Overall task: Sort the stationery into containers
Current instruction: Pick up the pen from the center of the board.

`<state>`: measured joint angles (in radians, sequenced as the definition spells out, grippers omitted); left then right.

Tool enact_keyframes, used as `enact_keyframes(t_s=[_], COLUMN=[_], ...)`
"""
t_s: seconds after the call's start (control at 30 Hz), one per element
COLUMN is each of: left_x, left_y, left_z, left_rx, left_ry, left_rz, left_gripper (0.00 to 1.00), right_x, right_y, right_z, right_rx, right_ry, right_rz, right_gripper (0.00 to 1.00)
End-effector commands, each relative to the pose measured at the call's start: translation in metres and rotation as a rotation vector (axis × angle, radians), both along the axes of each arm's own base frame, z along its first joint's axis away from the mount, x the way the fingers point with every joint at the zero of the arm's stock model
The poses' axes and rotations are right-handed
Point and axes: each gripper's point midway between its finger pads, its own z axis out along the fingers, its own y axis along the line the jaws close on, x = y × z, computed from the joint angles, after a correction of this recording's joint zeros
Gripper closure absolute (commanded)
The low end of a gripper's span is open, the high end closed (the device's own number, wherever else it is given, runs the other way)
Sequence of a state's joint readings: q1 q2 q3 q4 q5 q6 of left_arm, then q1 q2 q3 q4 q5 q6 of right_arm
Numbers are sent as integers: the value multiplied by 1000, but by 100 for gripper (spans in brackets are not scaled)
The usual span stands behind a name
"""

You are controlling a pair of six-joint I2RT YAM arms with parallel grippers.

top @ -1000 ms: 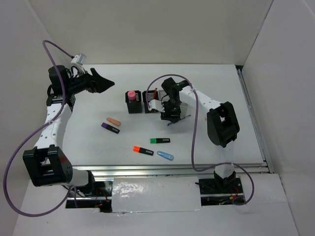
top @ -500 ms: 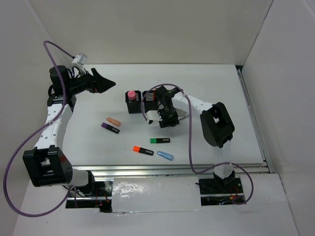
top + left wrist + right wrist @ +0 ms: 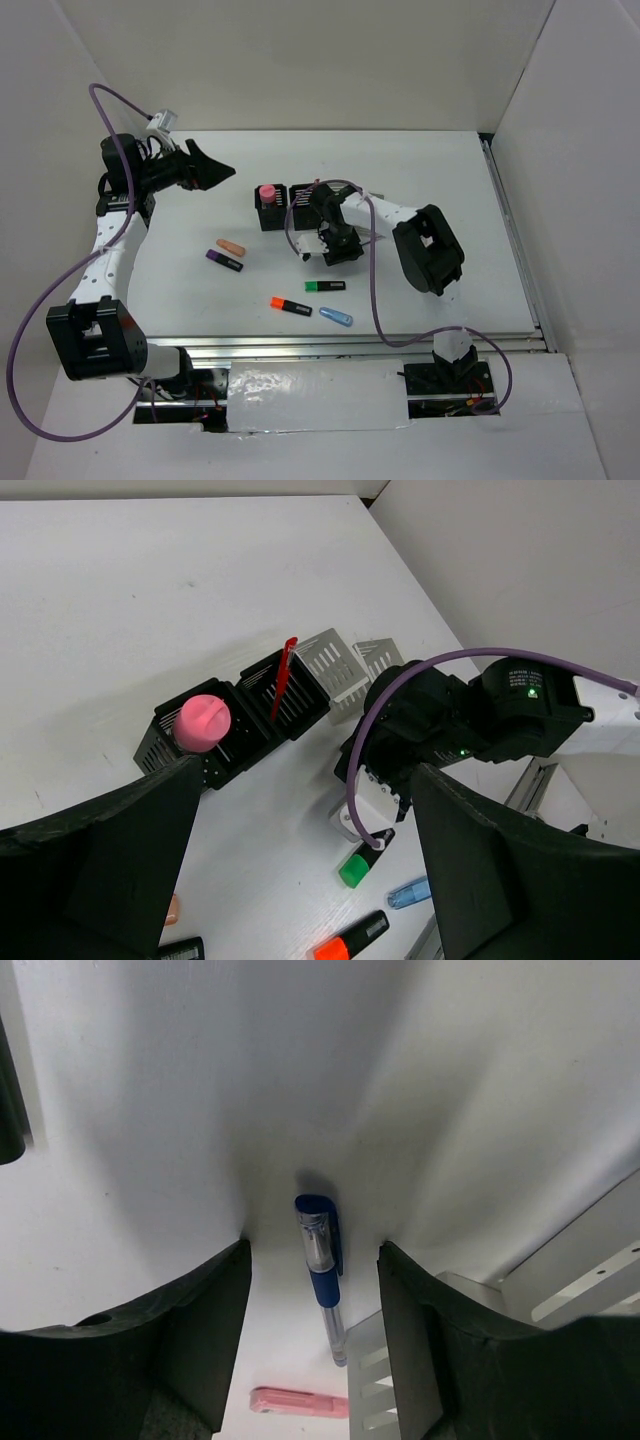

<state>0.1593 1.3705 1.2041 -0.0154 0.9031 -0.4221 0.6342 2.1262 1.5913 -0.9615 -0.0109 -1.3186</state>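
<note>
My right gripper (image 3: 335, 247) is open and low over the table, its fingers on either side of a blue pen (image 3: 322, 1270) that lies flat; it touches neither finger. A pink pen (image 3: 298, 1401) lies just beyond, beside a grey cup (image 3: 385, 1385). Two black cups stand in a row: one (image 3: 268, 210) holds a pink marker (image 3: 266, 191), the other (image 3: 288, 695) a red pen (image 3: 284, 673). Two grey cups (image 3: 336, 660) stand past them. My left gripper (image 3: 208, 168) is open and empty, high at the far left.
Loose on the table in front of the cups lie a peach marker (image 3: 231, 246), a purple marker (image 3: 224, 260), a green marker (image 3: 325, 286), an orange highlighter (image 3: 291, 306) and a light blue one (image 3: 335, 317). White walls enclose the table.
My right gripper has come down beside the cups to just over the table. The left arm has not moved.
</note>
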Motion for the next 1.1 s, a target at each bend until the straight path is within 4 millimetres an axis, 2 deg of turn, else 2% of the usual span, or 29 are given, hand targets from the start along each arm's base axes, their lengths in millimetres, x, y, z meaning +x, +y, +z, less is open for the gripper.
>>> enact_keyframes(t_s=[0.0,0.13,0.3,0.33,0.4,0.53,0.67,0.77,0.83,0.87,0.93,0.97,1.03,1.07], left_x=[-8,-8,-7,-8,-7,-6,-9,-12,-13,-13,-13,-13,-12,-11], left_y=[-1,3,8,8,11,14,14,13,13,15,17,19,24,28], left_z=[16,18,20,22,23,27,25,24,26,31,35,36,37,43], left_rx=[9,12,4,5,8,26,18,16,21,32,40,39,39,31], left_ry=[-60,-67,-65,-70,-75,-99,-80,-78,-89,-109,-123,-126,-122,-137], left_rz=[-17,-9,-3,-1,3,16,17,22,24,32,41,47,89,116], left_gripper=[3,3,3,3,3,3,3,3,3,3,3,3,1,1], right_x=[6,-4,-14,-18,-26,-39,-45,-40,-35,-35,-32,-34,-33,-37], right_y=[6,10,13,19,22,29,28,29,33,40,41,51,53,65], right_z=[-2,-7,-10,-8,-6,12,33,61,89,110,143,173,209,244], right_rx=[-20,-26,-41,-16,0,57,110,186,263,322,404,487,603,732], right_ry=[-31,-6,23,33,53,74,79,51,26,42,42,55,86,106], right_rz=[46,78,99,106,106,53,-65,-148,-203,-244,-313,-316,-381,-364], right_gripper=[40,47,73,79,85,97,100,100,100,100,100,100,100,100])
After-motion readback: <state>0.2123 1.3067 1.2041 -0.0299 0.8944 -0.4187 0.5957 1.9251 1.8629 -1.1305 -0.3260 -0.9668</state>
